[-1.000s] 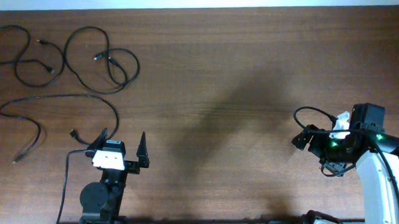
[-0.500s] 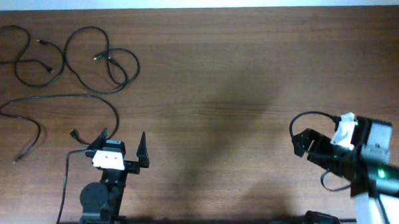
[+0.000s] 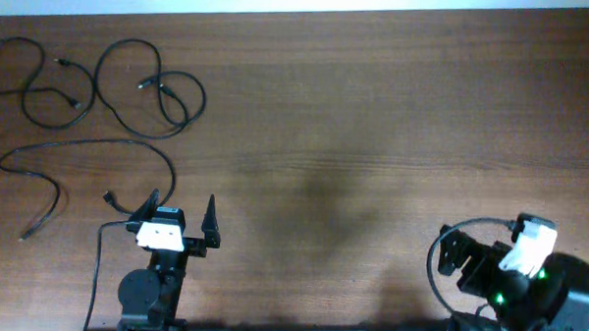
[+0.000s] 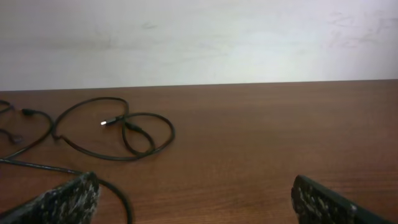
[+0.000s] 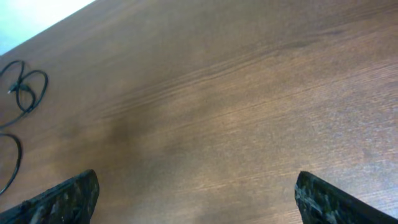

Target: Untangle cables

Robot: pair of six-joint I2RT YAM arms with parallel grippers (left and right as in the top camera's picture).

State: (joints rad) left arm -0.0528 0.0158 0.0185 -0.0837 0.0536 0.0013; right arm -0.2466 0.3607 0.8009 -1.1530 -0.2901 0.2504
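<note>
Several thin black cables lie on the brown table at the far left. A looped pair (image 3: 145,87) is beside a smaller coil (image 3: 28,73). A long cable (image 3: 89,142) runs below them, its end lying near my left gripper (image 3: 183,206). That gripper stands open near the front edge with nothing between its fingers. In the left wrist view the loops (image 4: 118,127) lie ahead, and one cable (image 4: 115,190) curves past the left fingertip (image 4: 71,199). My right gripper (image 5: 196,196) is open over bare wood at the front right, with the cables (image 5: 28,87) far off to its left.
A thicker black wire (image 3: 96,267) runs down beside the left arm base. Another black wire loop (image 3: 433,259) hangs on the right arm (image 3: 521,277). The table's far edge meets a white wall (image 3: 300,4).
The right arm has drawn back toward the front edge of the table, its gripper staying open. The left arm and the cables have not moved.
</note>
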